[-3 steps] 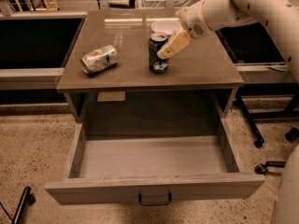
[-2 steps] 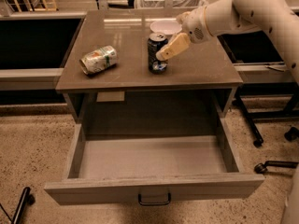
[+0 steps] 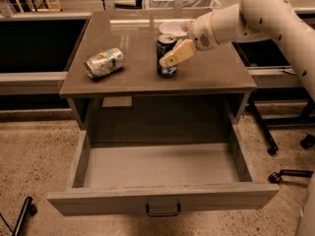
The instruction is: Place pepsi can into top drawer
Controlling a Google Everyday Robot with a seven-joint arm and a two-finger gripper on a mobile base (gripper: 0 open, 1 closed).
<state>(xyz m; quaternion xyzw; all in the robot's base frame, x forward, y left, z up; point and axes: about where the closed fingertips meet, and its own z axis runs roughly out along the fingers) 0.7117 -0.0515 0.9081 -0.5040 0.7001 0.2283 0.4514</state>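
Note:
The pepsi can (image 3: 166,71), dark blue with a silver top, stands upright on the grey table top, right of the middle. My gripper (image 3: 173,53) reaches in from the right on the white arm. It is level with the can's upper half, and its tan part lies across the front of the can. The top drawer (image 3: 162,197) is pulled wide open below the table. Its pale grey floor is bare and its dark handle (image 3: 163,212) faces front.
A pale silver-green can (image 3: 104,62) lies on its side on the table's left part. A white bowl (image 3: 173,28) stands behind the pepsi can. Dark counters flank the table. Chair legs and casters (image 3: 273,150) stand on the floor at the right.
My gripper has moved a little left and down, closer onto the pepsi can. The can, the drawer and the other can have not moved.

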